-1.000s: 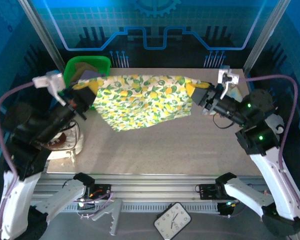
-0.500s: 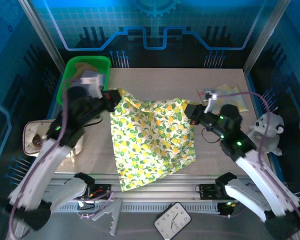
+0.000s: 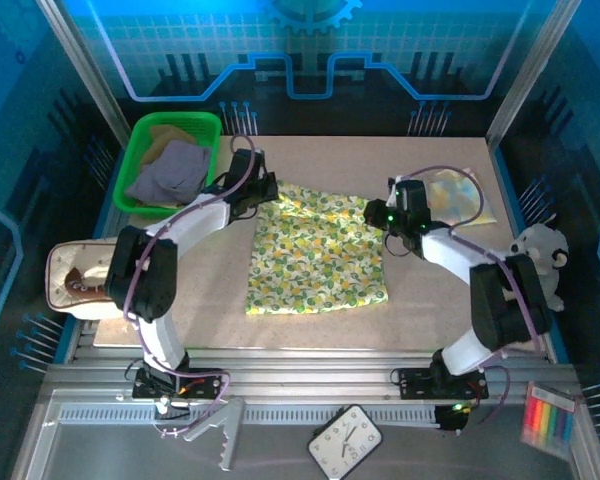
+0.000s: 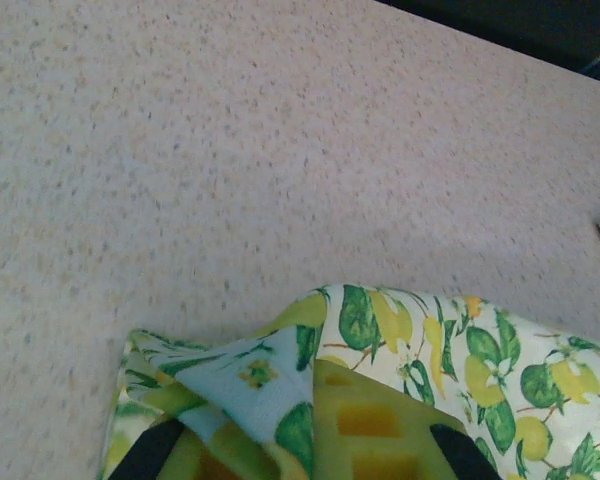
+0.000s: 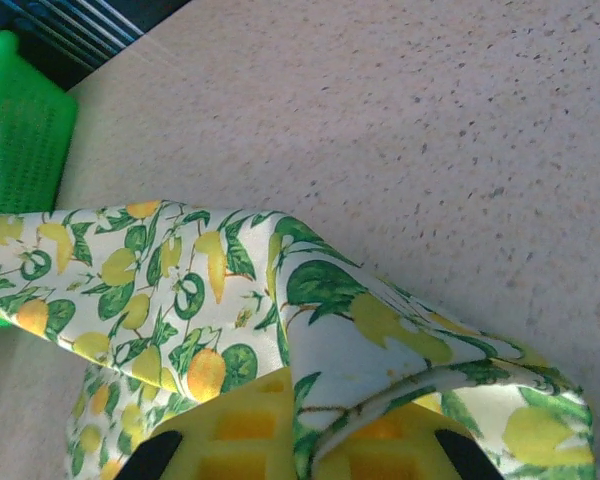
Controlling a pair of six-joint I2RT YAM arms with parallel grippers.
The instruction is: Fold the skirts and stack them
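Speckled table [image 3: 310, 335]: 1 yellow skirt [image 3: 315, 262], left claw [image 3: 265, 191] and right claw [image 3: 378, 212] each clamped on corner; 2 skirts [image 3: 170, 172] in basket [image 3: 180, 118].

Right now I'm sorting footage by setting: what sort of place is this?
Probably a robot lab test cell: aluminium frame post, printed blue backdrop, left arm and right arm mounted by a speckled table.

Lays the yellow printed skirt [image 3: 315, 260] flat, just right of the green basket [image 3: 177, 118], instead of stretching it in the air, with left gripper [image 3: 265, 192] and right gripper [image 3: 378, 212] lowered onto its far corners.
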